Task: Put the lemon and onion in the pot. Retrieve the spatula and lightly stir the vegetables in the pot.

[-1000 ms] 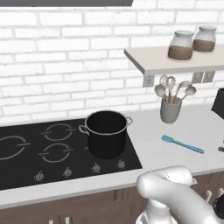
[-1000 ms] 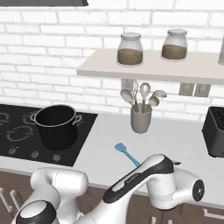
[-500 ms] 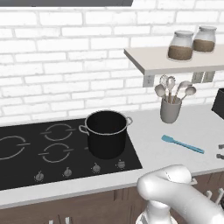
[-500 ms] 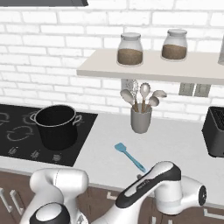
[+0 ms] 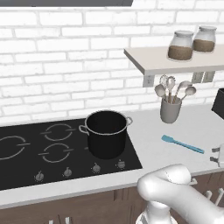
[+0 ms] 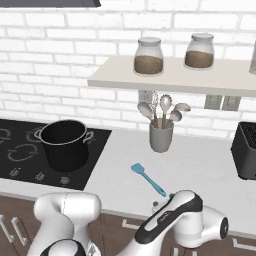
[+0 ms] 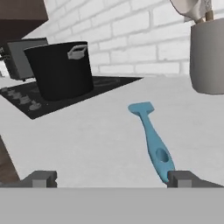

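A: Can you read any brand or label from where you sit?

B: None that you could make out. The two jars (image 6: 149,55) on the shelf (image 6: 170,82) show only brown fill and grey lids, the grey utensil cup (image 5: 170,109) is plain, and the marks on the cooktop (image 5: 52,153) are rings and knobs, not letters.

A: Where are your task things?

B: The pot (image 5: 106,132) stands upright on the cooktop's right side, close to its right edge. The spatula (image 7: 152,139) lies flat on the white counter (image 6: 120,155), between the cooktop and the cup, blade pointing toward the wall and handle toward you.

A: And the claw?

B: Your gripper (image 7: 113,179) sits low at the counter's front edge with its jaws spread fully wide and nothing between them. In the hand view the right fingertip (image 7: 183,178) is just beside the spatula's handle end; you cannot tell whether it touches.

A: How much room do you have?

B: The counter around the spatula is bare on both sides. The cup stands near the wall behind it, the dark toaster (image 6: 245,150) is well apart to the right, and the shelf hangs over the back of the counter.
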